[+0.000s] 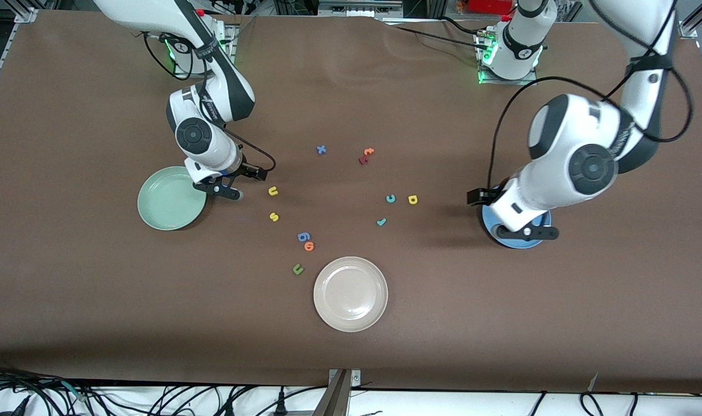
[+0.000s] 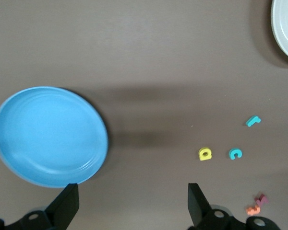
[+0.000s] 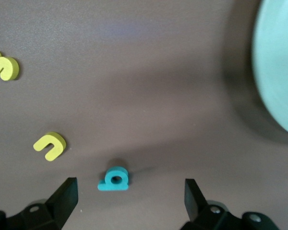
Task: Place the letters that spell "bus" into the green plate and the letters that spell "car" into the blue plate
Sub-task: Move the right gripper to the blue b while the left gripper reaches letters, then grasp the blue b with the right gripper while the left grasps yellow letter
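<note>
A brown cloth-covered tabletop (image 1: pixel 96 323) carries small foam letters scattered among three shallow plates. The right end effector (image 3: pixel 129 199) hangs low beside the round pale mint-green plate (image 1: pixel 170 199), fingers spread wide and empty, with the tiny teal foam "b" (image 3: pixel 114 179) lying on the cloth between them. The yellow foam "u" (image 1: pixel 273 191) and yellow foam "s" (image 1: pixel 274 217) lie near it, toward the middle of the tabletop. The left end effector (image 2: pixel 133 206) moves over the edge of the round bright blue plate (image 2: pixel 48 136), also wide open and holding nothing. The teal foam "c" (image 1: pixel 390 199), yellow foam "a" (image 1: pixel 412 200) and teal foam "r" (image 1: pixel 381 222) lie together between the middle and the blue plate. Both plates look empty, so the sorting has barely begun. The step in hand seems to be picking up the "b": the right end effector must drop, close on it, then carry it over the green plate.
</note>
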Action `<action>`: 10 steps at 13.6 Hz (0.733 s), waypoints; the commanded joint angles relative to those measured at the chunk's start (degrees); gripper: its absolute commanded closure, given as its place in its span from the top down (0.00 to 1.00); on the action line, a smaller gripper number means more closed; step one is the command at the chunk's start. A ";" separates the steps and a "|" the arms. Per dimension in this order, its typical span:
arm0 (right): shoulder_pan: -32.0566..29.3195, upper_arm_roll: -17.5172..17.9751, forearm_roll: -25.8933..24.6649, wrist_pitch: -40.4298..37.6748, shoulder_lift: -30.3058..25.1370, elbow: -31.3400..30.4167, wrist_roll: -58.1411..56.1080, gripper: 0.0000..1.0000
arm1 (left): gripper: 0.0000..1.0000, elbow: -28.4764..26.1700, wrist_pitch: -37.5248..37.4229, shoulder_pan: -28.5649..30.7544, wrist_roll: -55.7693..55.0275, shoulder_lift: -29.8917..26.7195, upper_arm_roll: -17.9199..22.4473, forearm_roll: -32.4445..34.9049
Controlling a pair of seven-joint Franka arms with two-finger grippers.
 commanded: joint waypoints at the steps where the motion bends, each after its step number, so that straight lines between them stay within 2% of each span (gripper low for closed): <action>1: -0.29 1.39 0.91 4.74 1.87 -1.42 1.55 0.98 | 1.00 -3.74 7.20 -1.06 -1.97 0.43 -1.21 -1.52; 4: -0.29 2.54 0.91 5.28 2.84 -1.51 3.23 0.98 | 1.00 -12.00 20.47 -3.78 -9.51 0.60 -2.71 -0.99; 6: -0.29 2.72 0.91 5.27 2.84 -1.95 3.23 0.90 | 1.00 -17.80 30.57 -6.85 -13.13 1.39 -2.62 -0.55; 9: -0.29 2.72 0.91 5.27 2.84 -2.04 3.23 0.73 | 1.00 -19.32 34.57 -9.58 -16.65 4.81 -2.62 0.50; 10: -0.29 2.72 0.91 5.27 2.84 -2.04 3.23 0.71 | 1.00 -19.23 35.45 -10.03 -17.96 5.95 -2.54 1.46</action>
